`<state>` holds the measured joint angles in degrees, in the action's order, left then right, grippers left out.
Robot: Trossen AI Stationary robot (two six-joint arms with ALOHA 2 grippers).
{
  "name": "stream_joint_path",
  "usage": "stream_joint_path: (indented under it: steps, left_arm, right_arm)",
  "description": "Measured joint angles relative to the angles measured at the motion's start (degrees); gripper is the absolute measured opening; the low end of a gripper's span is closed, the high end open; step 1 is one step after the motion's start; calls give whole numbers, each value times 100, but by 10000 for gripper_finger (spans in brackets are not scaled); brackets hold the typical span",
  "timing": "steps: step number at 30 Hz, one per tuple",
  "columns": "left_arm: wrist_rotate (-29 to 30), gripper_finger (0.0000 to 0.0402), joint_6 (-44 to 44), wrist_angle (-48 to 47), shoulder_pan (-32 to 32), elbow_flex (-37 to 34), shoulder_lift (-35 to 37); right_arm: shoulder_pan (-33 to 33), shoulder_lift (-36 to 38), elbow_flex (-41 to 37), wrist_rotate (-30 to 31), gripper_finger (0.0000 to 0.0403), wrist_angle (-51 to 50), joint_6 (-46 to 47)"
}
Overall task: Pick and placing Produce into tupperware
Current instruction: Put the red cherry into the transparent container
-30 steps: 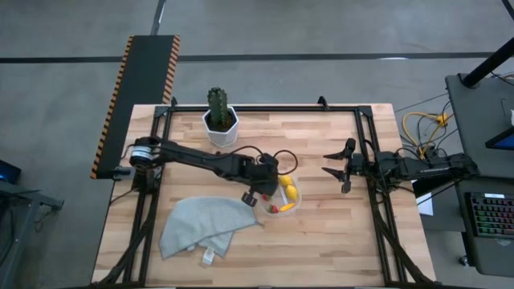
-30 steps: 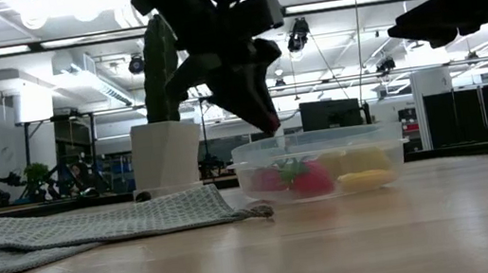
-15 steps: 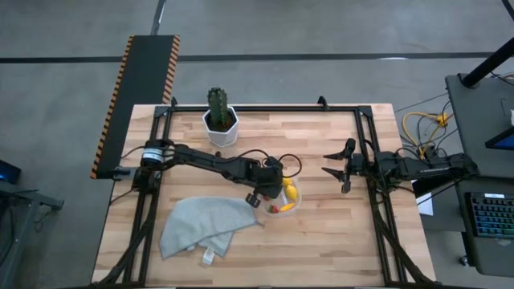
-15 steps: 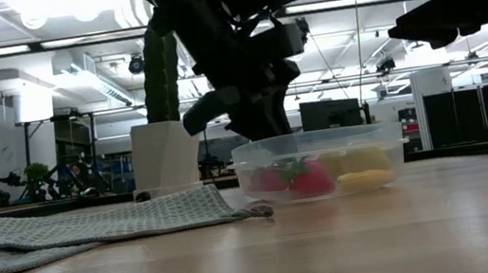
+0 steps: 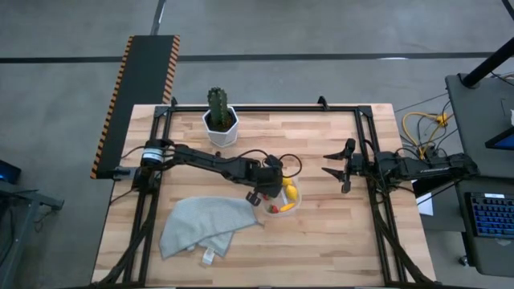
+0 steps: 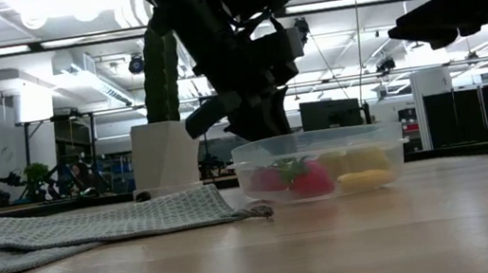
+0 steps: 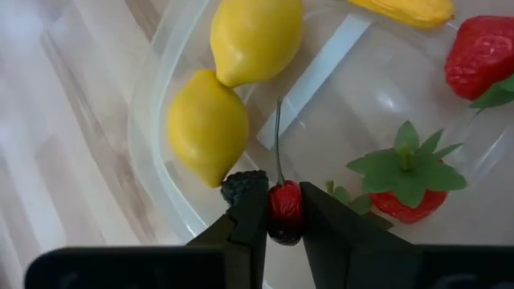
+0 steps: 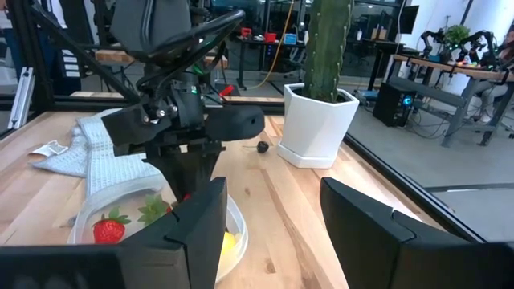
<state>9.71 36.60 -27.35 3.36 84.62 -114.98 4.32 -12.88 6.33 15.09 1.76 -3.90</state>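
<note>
- Red cherry pinched tight in left gripper, lower now than a second ago, right over tupperware; nearly time to drop.
- Inside already: two yellow lemons, strawberries.
- Farther off, right gripper partly open, holding nothing, above desk.

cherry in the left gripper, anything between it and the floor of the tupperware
Nothing visible does. The left gripper is shut on the cherry above the tupperware, just inside its rim. Under it shows bare tub floor, with two lemons to one side and a strawberry to the other. The right gripper waits at the table's right.
</note>
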Motion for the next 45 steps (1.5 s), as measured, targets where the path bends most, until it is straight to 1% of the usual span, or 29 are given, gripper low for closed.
stream_joint_path:
  steps: [5,14,17,24,33,37,42,45]
  left_arm:
    - [171,52,20,48,-2,0,0]
    - [35,56,16,42,-2,-2,0]
    - [-166,73,3,43,-7,-4,0]
    - [-185,127,-15,54,-15,10,0]
    - [-331,149,-22,96,-17,17,0]
    - [-99,157,-18,137,23,17,0]
    - [41,158,-13,106,110,9,4]
    - [451,158,-3,100,246,2,4]
  right_arm:
    - [0,0,0,0,194,-5,0]
    - [0,0,0,0,194,-7,2]
    - [0,0,0,0,194,-7,2]
    - [0,0,0,0,194,-7,3]
    - [2,0,0,0,194,-32,44]
    - [2,0,0,0,194,-31,43]
    - [1,0,0,0,194,-31,43]
    - [0,0,0,0,194,-31,41]
